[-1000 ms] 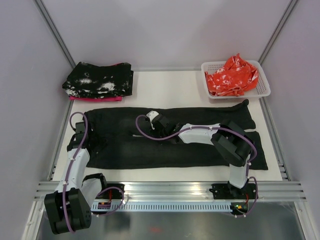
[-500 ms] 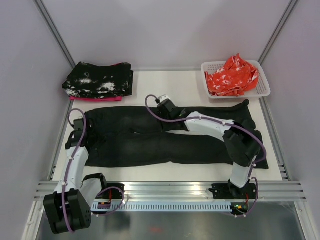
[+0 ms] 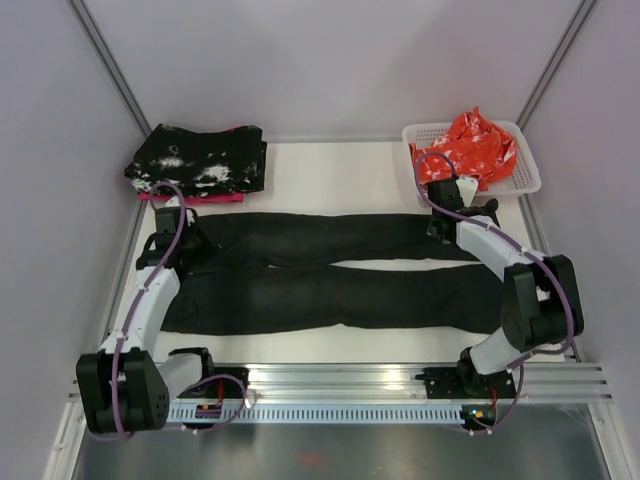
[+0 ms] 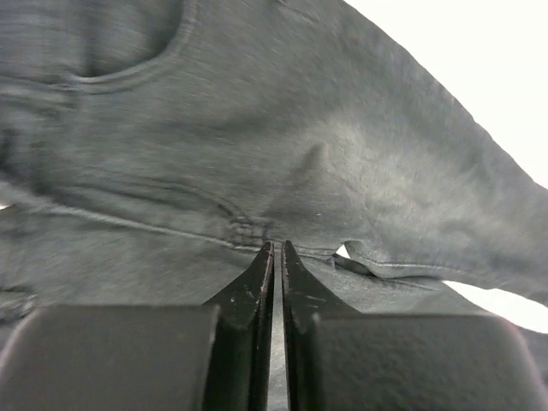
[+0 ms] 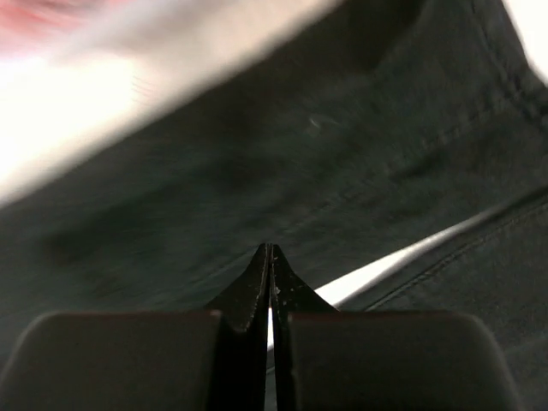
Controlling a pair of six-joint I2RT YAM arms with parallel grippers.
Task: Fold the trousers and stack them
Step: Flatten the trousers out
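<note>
The trousers point(image 3: 300, 300) are spread flat across the table point(image 3: 330, 175), waist at the left, legs side by side. The waist end lies below the empty left gripper point(image 4: 274, 248), fingers point(image 4: 255, 287) pressed together — and the far leg's right end lies likewise below the empty right gripper point(image 5: 271, 250), near the basket point(image 3: 510, 186).

White shells on left arm point(image 3: 148, 305) and right arm point(image 3: 490, 243), black joint blocks between; purple cables point(image 3: 183, 222) looped alongside (tied down at intervals); matte black fingers point(image 4: 248, 287) tapering to thin, scuffed tips.
</note>
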